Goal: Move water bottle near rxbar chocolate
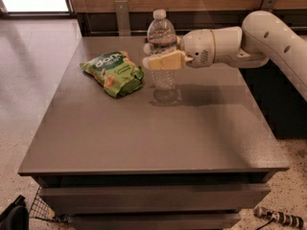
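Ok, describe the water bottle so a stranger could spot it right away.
On the grey table, look toward the far edge, beside the green snack bag. The water bottle is held upright by the white arm's claw, gripped around its middle. It is the only tall, clear, white-capped thing there.

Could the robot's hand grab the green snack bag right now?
Probably not yet. The gripper is shut on the water bottle, so it has no free fingers. The green snack bag lies close beside it with nothing between them, so it could likely reach it after letting go.
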Robot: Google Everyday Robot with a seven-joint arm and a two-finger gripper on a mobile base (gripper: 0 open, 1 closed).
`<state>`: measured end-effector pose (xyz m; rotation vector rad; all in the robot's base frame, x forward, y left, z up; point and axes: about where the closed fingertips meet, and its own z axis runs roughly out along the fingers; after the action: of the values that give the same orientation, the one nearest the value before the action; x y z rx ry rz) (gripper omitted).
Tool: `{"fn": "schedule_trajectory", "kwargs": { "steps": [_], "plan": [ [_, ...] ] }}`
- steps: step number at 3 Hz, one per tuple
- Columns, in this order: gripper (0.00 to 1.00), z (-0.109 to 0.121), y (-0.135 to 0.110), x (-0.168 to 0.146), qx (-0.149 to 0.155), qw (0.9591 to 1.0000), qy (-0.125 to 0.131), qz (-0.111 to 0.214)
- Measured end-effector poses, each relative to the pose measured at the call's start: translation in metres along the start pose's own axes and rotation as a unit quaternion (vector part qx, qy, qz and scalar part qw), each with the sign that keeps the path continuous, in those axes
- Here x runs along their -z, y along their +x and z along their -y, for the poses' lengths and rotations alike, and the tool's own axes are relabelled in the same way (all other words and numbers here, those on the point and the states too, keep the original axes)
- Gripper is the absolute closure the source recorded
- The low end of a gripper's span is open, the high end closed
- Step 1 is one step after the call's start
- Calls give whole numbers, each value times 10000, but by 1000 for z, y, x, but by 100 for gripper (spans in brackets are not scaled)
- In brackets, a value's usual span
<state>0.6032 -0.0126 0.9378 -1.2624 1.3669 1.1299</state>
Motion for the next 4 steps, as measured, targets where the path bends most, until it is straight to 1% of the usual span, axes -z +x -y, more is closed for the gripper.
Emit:
{"fn": "schedule_trajectory", "kwargs": {
  "steps": [1, 2, 3, 4],
  "plan": [
    [100, 55, -13, 22, -24, 9986, 499, -156],
    [100, 116, -15, 58, -64, 9937, 1123, -4],
    [100, 152, -11, 80, -52, 9875, 1550, 297],
    [100, 153, -10, 78, -51, 9871, 1580, 255]
  ]
}}
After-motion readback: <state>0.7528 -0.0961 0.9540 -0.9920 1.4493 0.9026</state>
